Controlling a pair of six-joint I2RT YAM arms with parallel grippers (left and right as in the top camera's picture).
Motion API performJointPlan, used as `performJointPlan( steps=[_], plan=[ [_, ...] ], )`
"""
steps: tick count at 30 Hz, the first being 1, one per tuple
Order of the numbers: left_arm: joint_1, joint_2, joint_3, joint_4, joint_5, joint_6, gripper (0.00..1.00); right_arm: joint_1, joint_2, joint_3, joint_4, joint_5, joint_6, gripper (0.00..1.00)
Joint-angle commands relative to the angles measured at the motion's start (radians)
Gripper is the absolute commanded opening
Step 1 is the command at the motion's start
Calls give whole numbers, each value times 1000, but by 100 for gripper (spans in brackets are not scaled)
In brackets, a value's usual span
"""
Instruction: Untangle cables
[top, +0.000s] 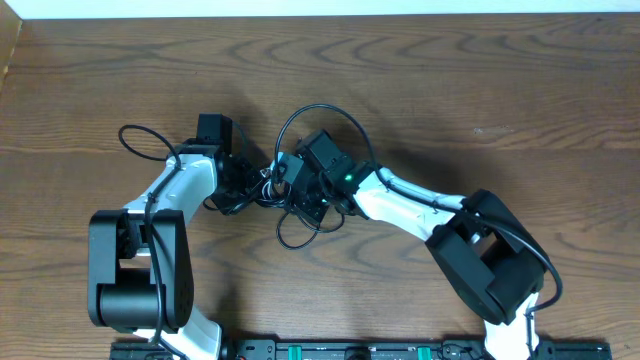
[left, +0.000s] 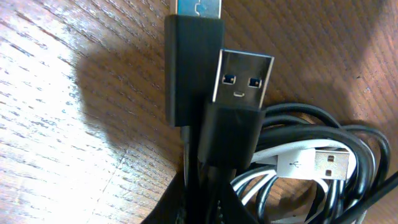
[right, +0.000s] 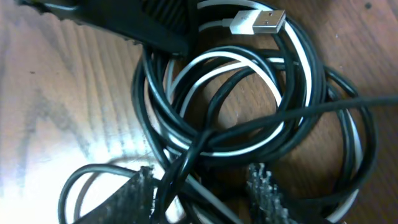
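Note:
The cables form one tangle of black and white cords (top: 270, 192) on the wooden table between my two arms. In the left wrist view two black USB plugs (left: 236, 102) stick up from my left gripper (left: 205, 208), which is shut on their black cords. A white USB plug (left: 314, 163) lies to their right. My right gripper (right: 202, 193) is open over the coils (right: 230, 106), its fingers (right: 134, 196) apart with black strands crossing between them. The white plug (right: 258, 22) lies at the far side of the coils, beside a finger of the left gripper (right: 124, 22).
The wooden table (top: 500, 90) stretches far beyond the tangle on every side. A thin black loop (top: 135, 137) runs from the left arm, and another black loop (top: 315, 112) arches behind the right gripper (top: 288, 185). The arm bases stand at the near edge.

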Motion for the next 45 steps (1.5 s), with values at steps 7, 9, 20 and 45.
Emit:
performJointPlan(
  steps=[7,9,20,45],
  plan=[
    [5,21,-20,-5,-62,-2,8,-50,-8,2,-11,-72,13,1],
    [5,21,-20,-5,-62,-3,8,-74,-14,2,-18,-179,14,1],
    [5,21,-20,-4,-66,-2,8,-199,-14,2,-11,-599,29,1],
    [5,-89,4,70,256,352,28,-313,-14,2,-90,-888,16,1]
  ],
)
